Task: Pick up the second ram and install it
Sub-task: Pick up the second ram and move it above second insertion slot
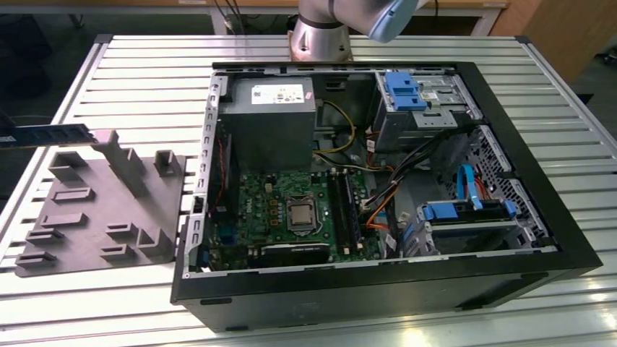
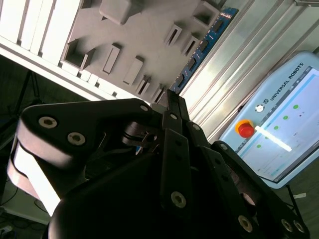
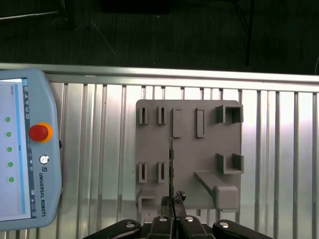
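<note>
The second ram [image 1: 53, 134] is a thin dark blue-green board hanging in the air above the far corner of the grey holder block [image 1: 101, 206], at the exterior view's left. My gripper [image 3: 173, 200] is shut on one end of it. In the first wrist view the ram [image 3: 171, 162] shows edge-on over the grey holder block [image 3: 189, 154]. In the second wrist view the ram [image 2: 199, 50] runs out from between the gripper [image 2: 172, 104] fingers, its chips visible. The green motherboard [image 1: 289, 210] with its long black slots [image 1: 344, 206] lies inside the open computer case [image 1: 501, 130].
The case holds a grey power supply [image 1: 268, 116], blue drive brackets [image 1: 403, 90] and loose cables [image 1: 386, 195]. A teach pendant [image 3: 25, 149] with a red stop button lies on the slatted metal table [image 1: 135, 79] beside the holder block. The arm's base [image 1: 323, 36] stands behind the case.
</note>
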Controlling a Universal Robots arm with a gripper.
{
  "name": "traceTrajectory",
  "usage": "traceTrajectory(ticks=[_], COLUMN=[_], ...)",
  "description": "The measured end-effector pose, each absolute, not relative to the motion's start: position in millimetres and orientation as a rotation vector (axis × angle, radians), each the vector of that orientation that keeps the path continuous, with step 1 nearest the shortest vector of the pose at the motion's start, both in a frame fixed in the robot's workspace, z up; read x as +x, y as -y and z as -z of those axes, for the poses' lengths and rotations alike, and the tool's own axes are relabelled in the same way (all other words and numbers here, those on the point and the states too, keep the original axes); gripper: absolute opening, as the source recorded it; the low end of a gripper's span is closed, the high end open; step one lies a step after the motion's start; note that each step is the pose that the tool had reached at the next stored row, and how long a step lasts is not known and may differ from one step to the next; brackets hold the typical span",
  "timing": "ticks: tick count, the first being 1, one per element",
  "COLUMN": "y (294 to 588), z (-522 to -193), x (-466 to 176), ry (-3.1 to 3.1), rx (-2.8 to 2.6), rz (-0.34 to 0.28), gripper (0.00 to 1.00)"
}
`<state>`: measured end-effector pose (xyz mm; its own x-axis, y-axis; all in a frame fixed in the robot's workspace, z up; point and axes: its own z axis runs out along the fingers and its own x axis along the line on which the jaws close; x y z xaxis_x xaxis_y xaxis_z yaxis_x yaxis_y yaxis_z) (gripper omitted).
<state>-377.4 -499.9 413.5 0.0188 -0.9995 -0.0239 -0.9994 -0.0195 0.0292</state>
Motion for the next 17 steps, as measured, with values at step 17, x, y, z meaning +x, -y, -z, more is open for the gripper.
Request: traceTrajectory(ticks=[17], y=[499.8], z=[-413.5], x=[-368.3], ry=[2.197], rx=[2.239], rz=[0.059], gripper=[0.12])
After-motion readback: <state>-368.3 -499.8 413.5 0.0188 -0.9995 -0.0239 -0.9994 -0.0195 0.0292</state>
